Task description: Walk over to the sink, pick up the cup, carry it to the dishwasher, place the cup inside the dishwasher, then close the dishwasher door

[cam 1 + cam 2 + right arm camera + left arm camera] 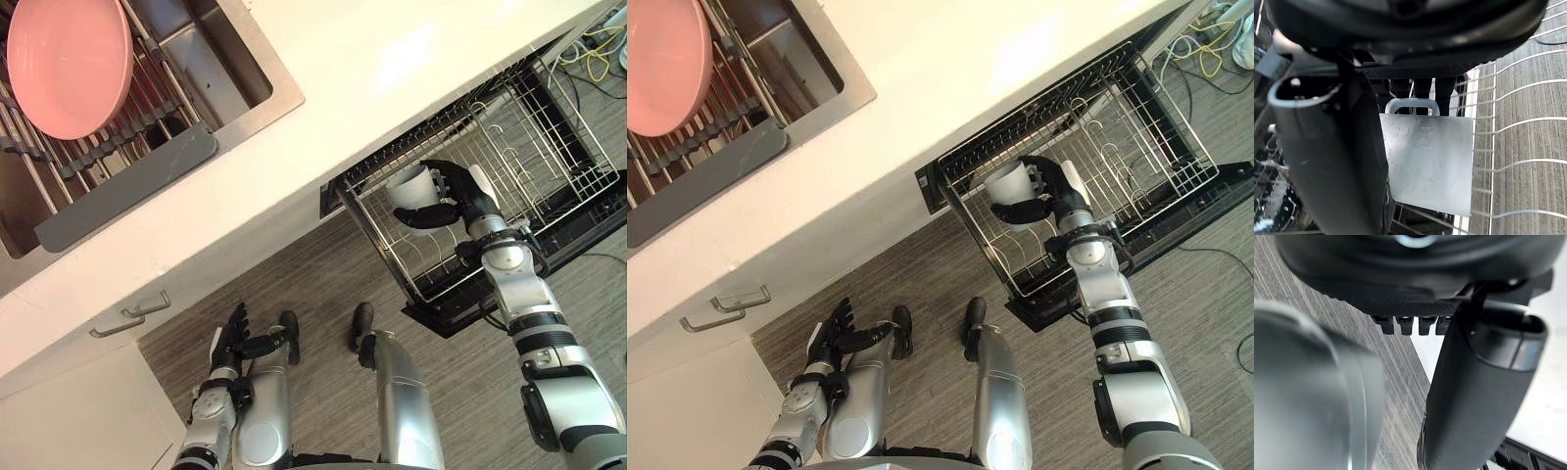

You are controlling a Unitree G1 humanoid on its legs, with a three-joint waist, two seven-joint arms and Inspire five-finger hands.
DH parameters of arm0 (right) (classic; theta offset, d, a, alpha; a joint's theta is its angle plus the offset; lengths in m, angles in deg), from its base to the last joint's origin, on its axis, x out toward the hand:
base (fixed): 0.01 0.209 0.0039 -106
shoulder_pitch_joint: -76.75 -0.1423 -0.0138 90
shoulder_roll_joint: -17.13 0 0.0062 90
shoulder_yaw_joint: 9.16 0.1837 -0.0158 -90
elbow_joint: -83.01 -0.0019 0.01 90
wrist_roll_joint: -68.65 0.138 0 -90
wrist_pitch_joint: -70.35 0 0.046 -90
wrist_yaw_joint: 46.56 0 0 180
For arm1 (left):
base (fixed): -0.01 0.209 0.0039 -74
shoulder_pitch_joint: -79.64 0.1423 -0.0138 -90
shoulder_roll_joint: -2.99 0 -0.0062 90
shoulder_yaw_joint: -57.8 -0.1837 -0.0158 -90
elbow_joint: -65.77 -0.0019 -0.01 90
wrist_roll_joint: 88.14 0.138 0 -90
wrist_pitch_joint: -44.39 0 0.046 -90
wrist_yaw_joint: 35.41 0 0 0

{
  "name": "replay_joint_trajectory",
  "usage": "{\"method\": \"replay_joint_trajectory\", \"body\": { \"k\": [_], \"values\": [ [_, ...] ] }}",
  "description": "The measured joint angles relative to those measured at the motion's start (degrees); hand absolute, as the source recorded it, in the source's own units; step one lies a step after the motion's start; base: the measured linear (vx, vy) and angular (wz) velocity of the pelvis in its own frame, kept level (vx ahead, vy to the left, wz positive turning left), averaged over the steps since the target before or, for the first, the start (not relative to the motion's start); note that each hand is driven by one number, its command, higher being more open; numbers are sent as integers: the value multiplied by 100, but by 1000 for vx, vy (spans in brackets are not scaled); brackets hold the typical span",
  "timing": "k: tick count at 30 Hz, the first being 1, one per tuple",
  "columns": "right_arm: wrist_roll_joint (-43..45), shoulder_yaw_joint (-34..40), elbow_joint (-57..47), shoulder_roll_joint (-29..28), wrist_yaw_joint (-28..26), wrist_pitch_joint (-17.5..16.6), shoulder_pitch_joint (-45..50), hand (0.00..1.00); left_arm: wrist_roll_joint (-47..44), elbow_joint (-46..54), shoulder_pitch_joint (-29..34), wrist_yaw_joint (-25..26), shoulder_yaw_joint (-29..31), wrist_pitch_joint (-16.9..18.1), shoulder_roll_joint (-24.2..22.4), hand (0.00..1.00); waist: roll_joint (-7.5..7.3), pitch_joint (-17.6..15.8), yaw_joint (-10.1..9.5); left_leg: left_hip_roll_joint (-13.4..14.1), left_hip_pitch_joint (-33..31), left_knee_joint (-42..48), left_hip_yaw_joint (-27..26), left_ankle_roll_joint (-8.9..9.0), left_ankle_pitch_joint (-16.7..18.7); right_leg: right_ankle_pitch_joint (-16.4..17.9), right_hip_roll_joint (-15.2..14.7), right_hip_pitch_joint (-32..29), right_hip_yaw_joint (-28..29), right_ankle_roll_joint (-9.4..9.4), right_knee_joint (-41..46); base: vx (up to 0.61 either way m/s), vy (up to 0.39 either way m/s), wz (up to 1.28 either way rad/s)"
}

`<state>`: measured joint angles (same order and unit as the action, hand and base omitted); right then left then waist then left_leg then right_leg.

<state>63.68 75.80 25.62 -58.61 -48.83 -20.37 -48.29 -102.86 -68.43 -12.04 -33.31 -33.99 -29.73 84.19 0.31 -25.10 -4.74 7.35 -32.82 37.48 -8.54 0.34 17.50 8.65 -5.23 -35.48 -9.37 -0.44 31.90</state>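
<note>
Left eye view: right hand curled round cup over wire rack, counter just beside; left hand hung straight-fingered; pink plate sat in sink.

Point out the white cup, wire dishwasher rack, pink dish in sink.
white plastic cup (409, 188), left eye view, side wall.
silver wire dishwasher rack (554, 152), left eye view, bare wire grid.
round pink dish (69, 64), left eye view, its middle.
</note>
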Motion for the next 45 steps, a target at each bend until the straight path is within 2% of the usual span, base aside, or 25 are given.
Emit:
{"method": "replay_joint_trajectory", "body": {
  "k": [2,3,13,20,23,28,30,33,36,38,40,45],
  "values": [
    [-82,-85,88,0,-36,0,-43,0,0,-1,0,2,1,-8,-10,100,0,0,-4,-37,10,-76,3,3,-61,-14,-33,15,-13,-1,-47,10,0,9],
    [-118,-126,135,-1,-38,-3,-49,100,0,-1,0,8,4,-8,-21,100,1,0,-15,-61,13,-128,5,7,-108,-35,-53,16,-20,2,-77,1,-1,10],
    [-189,-269,477,-124,40,-69,-94,100,-1,-15,-45,48,8,-10,-55,100,5,3,-62,-79,-21,-285,13,-13,-214,-103,-60,-57,-52,56,-126,-32,-22,2],
    [-66,-167,399,-135,370,-251,-37,100,2,-4,-81,59,-86,-14,-67,100,26,14,-44,-79,19,-271,17,-6,-235,-104,-61,-22,-60,58,-95,5,1,0],
    [138,18,-239,-172,590,-419,384,100,2,14,-72,56,-88,-43,-113,100,31,17,-48,-78,254,-293,12,-2,-237,-102,-61,210,-67,56,-116,0,0,0],
    [532,775,-2453,-617,891,-839,1602,100,16,157,91,29,-105,-58,-180,100,28,24,79,-79,756,-394,-1,-5,-209,-57,-54,719,-76,51,-212,-29,-2,0],
    [538,937,-3355,-947,929,-1039,2336,100,20,142,291,18,-95,-112,-174,100,5,238,140,-68,973,-456,-45,-21,-147,28,-36,884,-57,27,-218,-50,-17,-9],
    [535,956,-3854,-1347,898,-1089,3175,100,81,85,594,17,-80,-132,-166,100,-41,599,191,-62,1384,-741,-158,-20,-148,57,7,1207,-33,10,-394,51,-31,-11],
    [554,1087,-3878,-1695,716,-1103,3795,100,246,-127,842,16,-78,-123,-168,100,-46,1065,268,-112,1823,-1254,-167,32,-276,35,16,1576,-72,-16,-745,129,-23,-2],
    [684,1192,-3877,-1834,576,-1146,4002,100,263,-289,908,17,-79,-115,-167,100,-41,1262,310,-166,2073,-1611,-164,58,-399,-32,19,1777,-97,14,-971,167,-18,7],
    [1101,1233,-3839,-1980,359,-1308,4145,100,274,-564,974,24,-71,-109,-166,100,-9,1547,405,-204,2332,-2087,-143,127,-599,-177,63,2034,-160,-8,-1390,206,-5,9],
    [1734,1150,-3786,-2344,3,-1570,4393,100,292,-945,1073,65,-6,-113,-201,100,71,1799,438,-264,2978,-2625,-148,220,-797,-357,124,2808,-206,-107,-2139,158,37,2]
  ]
}}
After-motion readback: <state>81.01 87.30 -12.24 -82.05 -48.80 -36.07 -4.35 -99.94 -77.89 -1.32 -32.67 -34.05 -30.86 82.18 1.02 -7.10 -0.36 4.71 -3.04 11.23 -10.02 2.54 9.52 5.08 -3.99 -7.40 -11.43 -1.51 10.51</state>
